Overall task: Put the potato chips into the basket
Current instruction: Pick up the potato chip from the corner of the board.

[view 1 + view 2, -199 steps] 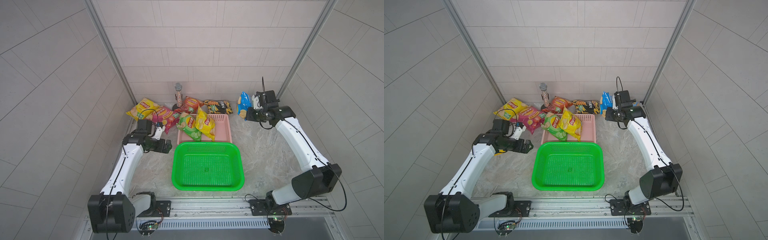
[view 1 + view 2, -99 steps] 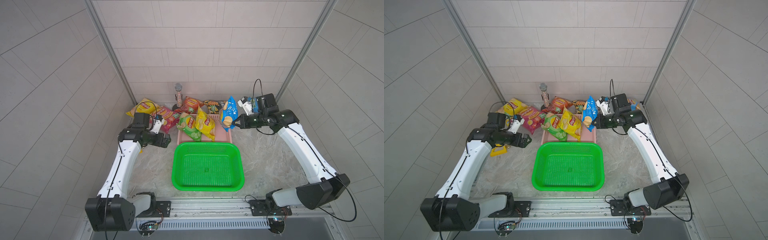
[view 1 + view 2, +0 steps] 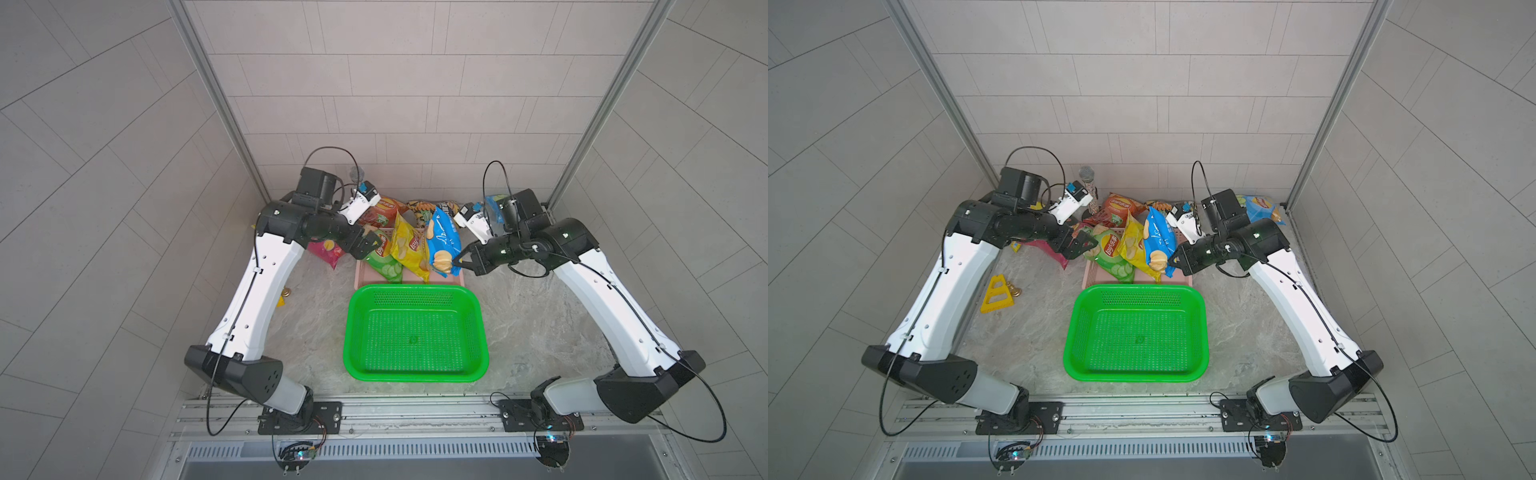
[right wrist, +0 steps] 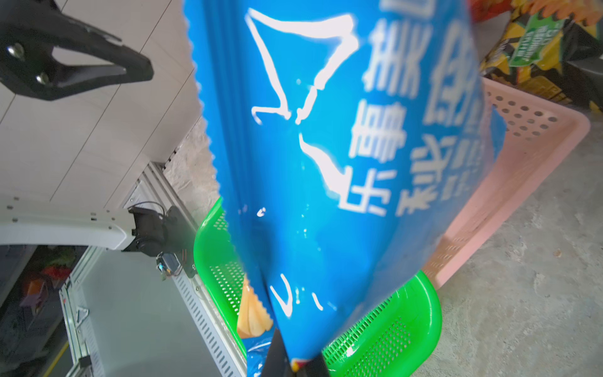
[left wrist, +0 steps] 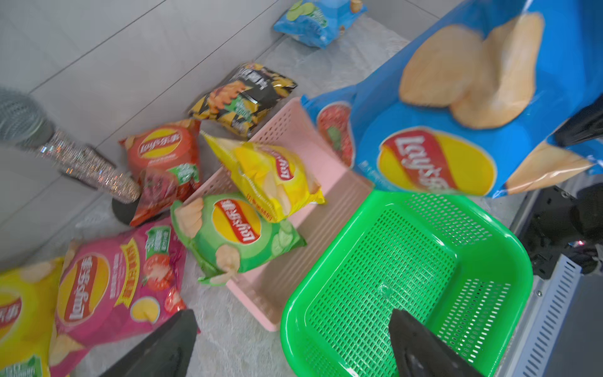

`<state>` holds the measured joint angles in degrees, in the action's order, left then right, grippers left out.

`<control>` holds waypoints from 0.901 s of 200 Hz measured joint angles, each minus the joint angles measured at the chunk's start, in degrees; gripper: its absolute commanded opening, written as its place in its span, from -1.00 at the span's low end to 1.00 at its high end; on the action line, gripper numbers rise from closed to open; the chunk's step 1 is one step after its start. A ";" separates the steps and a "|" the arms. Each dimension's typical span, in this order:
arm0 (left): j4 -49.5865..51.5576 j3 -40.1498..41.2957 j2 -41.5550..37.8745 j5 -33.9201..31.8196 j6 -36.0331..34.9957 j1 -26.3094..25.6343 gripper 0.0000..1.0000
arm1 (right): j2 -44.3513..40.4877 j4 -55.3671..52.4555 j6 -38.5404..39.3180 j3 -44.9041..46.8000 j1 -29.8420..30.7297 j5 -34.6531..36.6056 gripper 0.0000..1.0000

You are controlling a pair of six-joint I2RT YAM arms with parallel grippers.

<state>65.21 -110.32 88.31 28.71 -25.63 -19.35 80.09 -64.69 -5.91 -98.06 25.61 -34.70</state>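
**A:** Counting eight Lay's bags from the left wrist view: yellow bag and green bag propped against the pink tray, then red bag, black bag, magenta bag, second yellow bag, light-blue bag, plus the blue bag. Seeing the same?

**B:** Yep, eight. Also one green basket, one glittery microphone, one yellow triangular piece, two claws.

**A:** And the blue one?

**B:** Pinched by one end in the right claw, clamped tight on the foil, sticking up in the air over the pink tray, just past the green basket's far rim. As for the left claw: spread wide, gripping nothing, just beside the green bag.

**A:** Textures?

**B:** Puffy glossy foil with sawtooth seams. Perforated plastic with rounded corners for both containers. Marbled stone-look worktop.
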 measured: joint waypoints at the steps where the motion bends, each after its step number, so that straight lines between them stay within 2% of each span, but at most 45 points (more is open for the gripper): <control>1: 0.11 -0.15 0.11 0.00 -0.15 -0.20 1.00 | 0.00 -0.22 0.15 -0.04 0.26 0.15 -1.00; 41: 4.85 -3.32 1.38 3.37 -11.28 -6.51 0.96 | 0.04 -4.28 3.48 -0.37 6.54 2.43 -1.00; 78: 9.25 -2.99 -0.17 8.37 -23.10 -7.02 0.91 | 0.04 -6.82 5.44 -0.33 10.25 3.91 -1.00; 108: 11.04 0.87 -4.59 12.83 -32.04 -7.19 0.87 | 0.04 -7.67 6.67 -0.07 12.63 4.24 -1.00; 137: 9.97 4.22 -8.02 15.54 -34.88 -8.15 0.87 | 0.04 -7.80 7.63 0.74 14.40 4.15 -1.00; 180: 7.61 4.28 -6.95 15.98 -35.43 -10.99 0.86 | 0.04 -7.78 8.79 1.27 15.82 4.00 -1.00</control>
<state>72.82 -106.04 81.36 44.69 -61.06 -30.35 80.14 -72.47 2.87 -96.79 41.43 -30.70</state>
